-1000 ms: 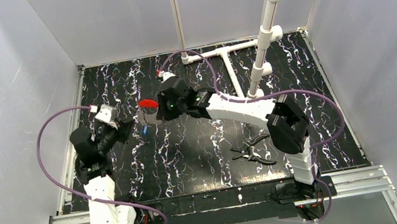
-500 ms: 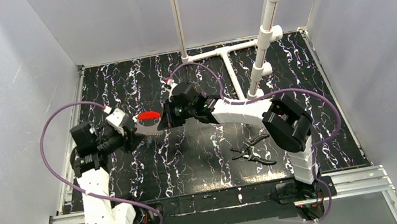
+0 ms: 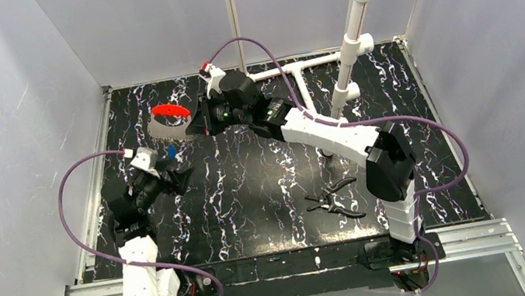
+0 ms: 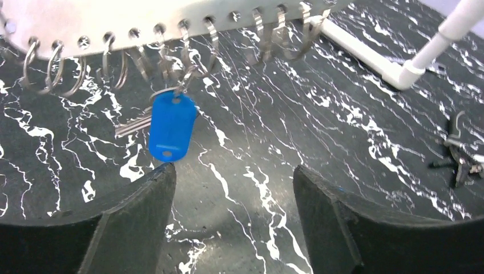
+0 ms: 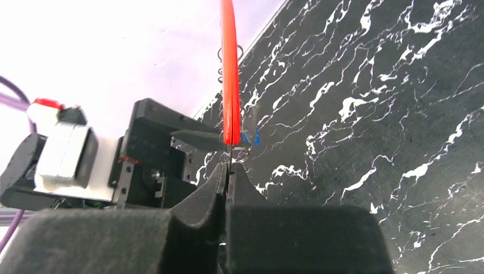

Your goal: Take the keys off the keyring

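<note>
From the top camera I see the right gripper (image 3: 195,123) reached out to the far left of the table (image 3: 265,187). It holds the red keyring (image 3: 169,111) up in the air, with a pale strip (image 3: 162,129) hanging under it. The left gripper (image 3: 179,178) sits nearer to me, below the strip and apart from it, with a blue tag (image 3: 170,152) between them. The pliers (image 3: 334,200) lie well off to the right.

On the left wrist camera, my left gripper (image 4: 233,171) is spread wide and holds nothing. Above it the strip (image 4: 114,23) carries a row of small wire rings. One ring holds the blue tag (image 4: 172,127) and a silvery key (image 4: 132,124), and the tag's lower end is just above the left finger.

On the right wrist camera, the right gripper (image 5: 228,171) is pressed together, pinching the thin edge just under the keyring (image 5: 230,74), which stands upright and edge-on.
</note>
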